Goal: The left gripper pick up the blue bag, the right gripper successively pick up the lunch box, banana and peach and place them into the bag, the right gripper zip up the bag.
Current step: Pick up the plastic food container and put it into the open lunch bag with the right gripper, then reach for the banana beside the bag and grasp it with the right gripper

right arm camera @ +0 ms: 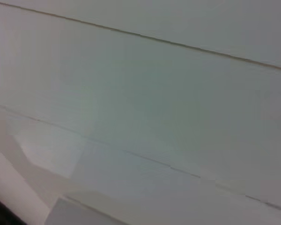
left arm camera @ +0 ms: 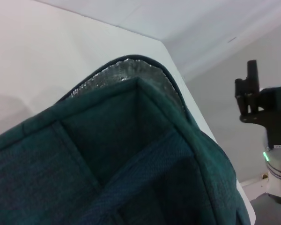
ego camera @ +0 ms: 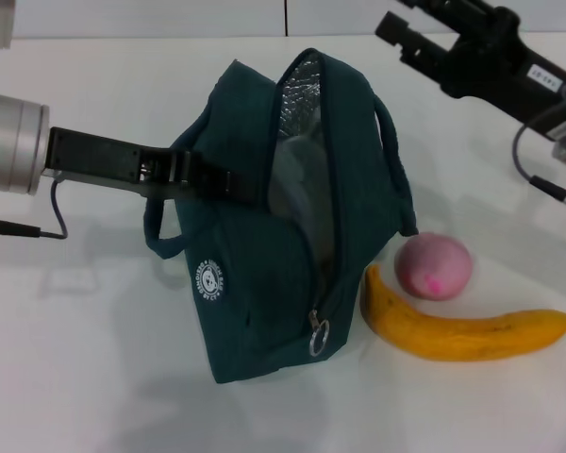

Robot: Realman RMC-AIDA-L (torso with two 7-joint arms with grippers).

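Teal blue bag (ego camera: 255,283) is clamped by the left gripper (ego camera: 228,182); right gripper's (ego camera: 396,33) state unclear.

One blue bag (ego camera: 264,274) stands on one white tabletop (ego camera: 94,377), near its middle. The bag has two loop handles, one metal ring pull (ego camera: 319,336) on its zipper, and one round white logo (ego camera: 208,281). One banana (ego camera: 462,332) and one peach (ego camera: 434,265) lie toward the tabletop's right edge. Something pale shows inside the bag, too unclear to name. Two robot arms are in view, each with one end effector: left end effector (ego camera: 228,181) and right end effector (ego camera: 404,33).
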